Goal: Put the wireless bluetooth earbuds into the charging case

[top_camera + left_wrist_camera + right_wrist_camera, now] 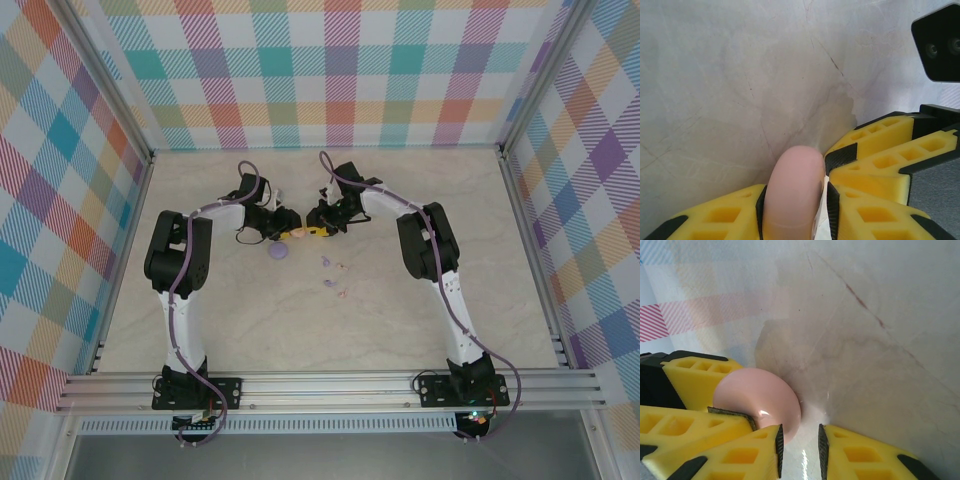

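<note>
Left wrist view — pink charging case (792, 192) edge-on, bottom cut off

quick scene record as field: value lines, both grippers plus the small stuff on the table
left gripper: shut on the salmon-pink disc, held edge-on
right gripper: jaws slightly apart, the disc's rim at their mouth
purple disc: lying on the table, on the near side of the grippers, ungripped
earbuds: a few tiny pieces loose on the table, right of the purple disc, none inside anything
task state: no earbud inserted yet
</note>
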{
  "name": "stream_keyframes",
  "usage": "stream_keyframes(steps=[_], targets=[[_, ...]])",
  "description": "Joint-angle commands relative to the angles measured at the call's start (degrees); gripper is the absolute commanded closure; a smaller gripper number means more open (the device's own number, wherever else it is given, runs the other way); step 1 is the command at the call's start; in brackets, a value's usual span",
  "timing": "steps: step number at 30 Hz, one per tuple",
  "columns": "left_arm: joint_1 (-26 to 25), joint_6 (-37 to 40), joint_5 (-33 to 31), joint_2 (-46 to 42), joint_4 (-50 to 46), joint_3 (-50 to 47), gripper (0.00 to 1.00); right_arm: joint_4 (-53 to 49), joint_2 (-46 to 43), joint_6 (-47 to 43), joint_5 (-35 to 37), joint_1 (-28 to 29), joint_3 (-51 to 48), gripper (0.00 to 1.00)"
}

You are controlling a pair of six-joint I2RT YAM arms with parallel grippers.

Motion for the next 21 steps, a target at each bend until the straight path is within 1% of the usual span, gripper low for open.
stream_keyframes(steps=[1, 6, 12, 16, 21], targets=[[-0.1, 0.2, 0.6, -2.5, -0.9, 1.4, 0.63, -1.8, -0.4, -0.3, 1.8, 0.2, -1.2, 0.71], [-0.1, -0.5, 1.5, -1.9, 0.1, 1.1, 0.64, -1.4, -0.5, -0.2, 0.8, 0.2, -1.2, 0.71], [-0.3, -2.1, 2.3, -1.5, 2.1, 0.4, 0.69, -1.1, -0.2, -0.2, -0.2, 0.2, -1.2, 0.71], [-0.4, -2.3, 2.4, -1.5, 2.3, 0.4, 0.75, -1.1, -0.3, -0.2, -0.3, 0.2, -1.3, 0.71], [-0.4, -1.9, 1.6, -1.8, 1.7, 0.2, 0.77, 0.6, -2.9, 0.0, 1.3, 0.1, -3.6, 0.71]])
